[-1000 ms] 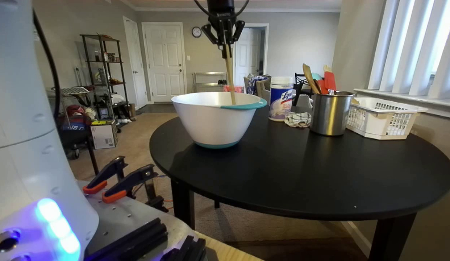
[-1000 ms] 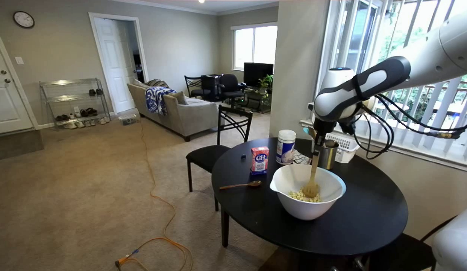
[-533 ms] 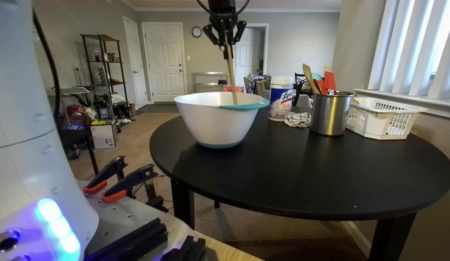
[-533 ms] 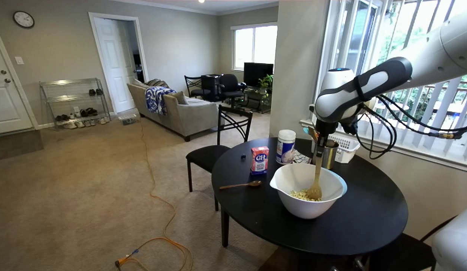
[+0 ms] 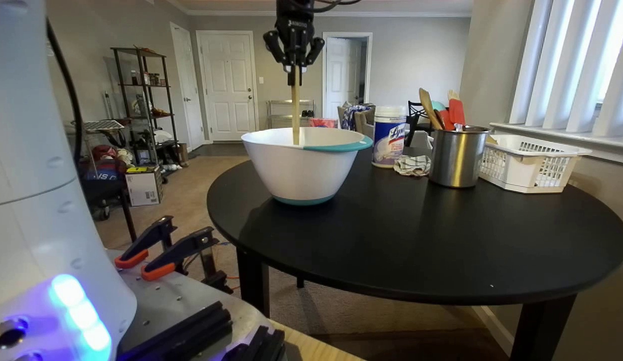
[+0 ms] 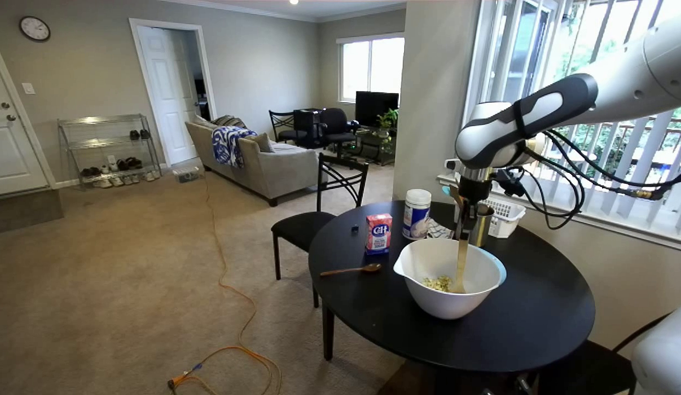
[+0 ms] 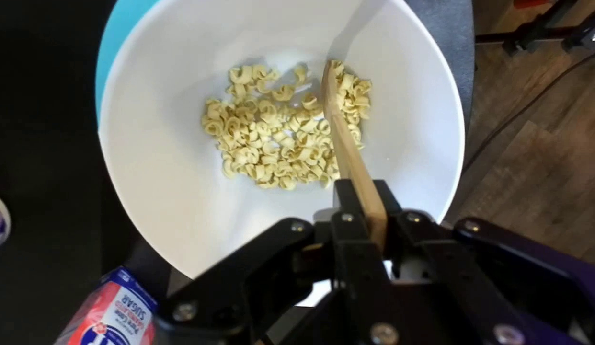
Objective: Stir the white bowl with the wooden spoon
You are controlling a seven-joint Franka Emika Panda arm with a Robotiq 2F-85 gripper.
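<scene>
The white bowl [image 5: 306, 173] stands upright on the black table, with a teal rim part and base. It also shows in an exterior view [image 6: 444, 307] and in the wrist view [image 7: 149, 143]. Short curled pale pieces [image 7: 273, 148] lie in its bottom. My gripper [image 5: 295, 80] is above the bowl, shut on the wooden spoon's handle [image 5: 296, 113]. The wooden spoon [image 6: 461, 266] stands nearly upright with its lower end in the bowl among the pieces. In the wrist view the gripper [image 7: 367, 194] pinches the spoon [image 7: 348, 148], seen edge-on, right of most pieces.
A sugar box [image 6: 378, 235], a wipes canister [image 6: 416, 214] and a small brown spoon [image 6: 351, 270] are on the table. A cloth [image 5: 412, 165], a metal cup of utensils [image 5: 454, 160] and a white slotted basket [image 5: 522, 173] stand near the window.
My gripper and spoon have moved left in an exterior view and the spoon is more upright. The wrist has turned, so the spoon looks narrower. The bowl has shifted slightly from a second ago.
</scene>
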